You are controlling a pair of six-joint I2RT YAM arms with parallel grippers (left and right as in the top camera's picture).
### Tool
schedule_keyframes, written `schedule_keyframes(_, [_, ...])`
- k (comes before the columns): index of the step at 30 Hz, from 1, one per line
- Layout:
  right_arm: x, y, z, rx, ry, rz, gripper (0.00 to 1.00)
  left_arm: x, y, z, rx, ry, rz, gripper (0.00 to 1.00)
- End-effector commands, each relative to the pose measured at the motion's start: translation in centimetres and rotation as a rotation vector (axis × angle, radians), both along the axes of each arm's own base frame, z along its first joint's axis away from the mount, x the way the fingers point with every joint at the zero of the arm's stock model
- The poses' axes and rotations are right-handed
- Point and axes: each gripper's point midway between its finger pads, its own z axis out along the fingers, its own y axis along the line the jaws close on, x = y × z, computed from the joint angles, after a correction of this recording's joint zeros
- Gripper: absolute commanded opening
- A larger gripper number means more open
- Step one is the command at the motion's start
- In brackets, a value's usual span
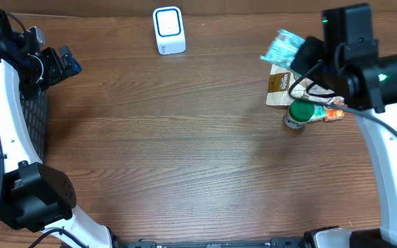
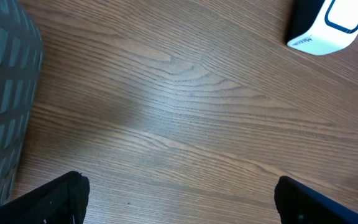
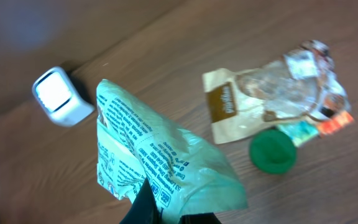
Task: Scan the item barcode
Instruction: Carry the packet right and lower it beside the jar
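Observation:
My right gripper (image 1: pixel 298 55) is shut on a pale green packet (image 1: pixel 283 46) printed with blue text. It holds the packet above the table at the back right. In the right wrist view the packet (image 3: pixel 160 155) fills the lower middle, with the dark fingers (image 3: pixel 148 205) pinching its bottom edge. The white scanner (image 1: pixel 169 29) with a blue outline stands at the back centre, left of the packet, and also shows as a small scanner (image 3: pixel 61 96) in that view. My left gripper (image 1: pixel 64 62) hovers open at the far left; its jaws (image 2: pixel 179 199) hold nothing, and the scanner (image 2: pixel 331 25) lies ahead to its right.
Under the right arm lie a brown-and-clear pouch (image 1: pixel 281 88), a green-lidded container (image 1: pixel 299 114) and an orange-labelled wrapper (image 1: pixel 333 110). A dark mesh basket (image 1: pixel 38 124) stands at the left edge, and it shows as a grey basket (image 2: pixel 5 93) in the left wrist view.

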Motion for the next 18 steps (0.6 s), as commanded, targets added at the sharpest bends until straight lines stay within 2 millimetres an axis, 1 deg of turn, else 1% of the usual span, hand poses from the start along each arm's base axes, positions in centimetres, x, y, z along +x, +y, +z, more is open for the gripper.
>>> schedule_keyframes(1, [0.6,-2.2,-2.0,0.046,0.041,-0.103,0.04,0.1,0.1,-0.5,-0.003,0.01,-0.003,0.99])
schedule_keyframes(2, [0.8,-3.1,-3.0,0.05,0.061,-0.126,0.04,0.1,0.1,-0.5,-0.003,0.01,-0.003,1.0])
schedule_keyframes(5, [1.0,-4.6,-5.1,0.055,0.102,-0.165,0.04,0.1,0.1,-0.5,-0.003,0.01,-0.003,1.0])
schedule_keyframes(8, [0.8,-6.4,-7.5,0.057,0.149,-0.213,0.04,0.1,0.0,-0.5,-0.003,0.01,-0.004,1.0])
schedule_keyframes(11, [0.5,-7.6,-9.7,0.121,0.183,-0.245,0.04,0.1,0.0,-0.5,-0.003,0.01,-0.004,1.0])
schedule_keyframes(14, [0.5,-8.7,-11.2,0.196,0.197,-0.264,0.04,0.1,0.1,-0.5,-0.003,0.01,-0.003,1.0])
schedule_keyframes(18, [0.3,-11.1,-13.2,0.259,0.195,-0.319,0.04,0.1,0.0,-0.5,-0.003,0.01,-0.004,0.99])
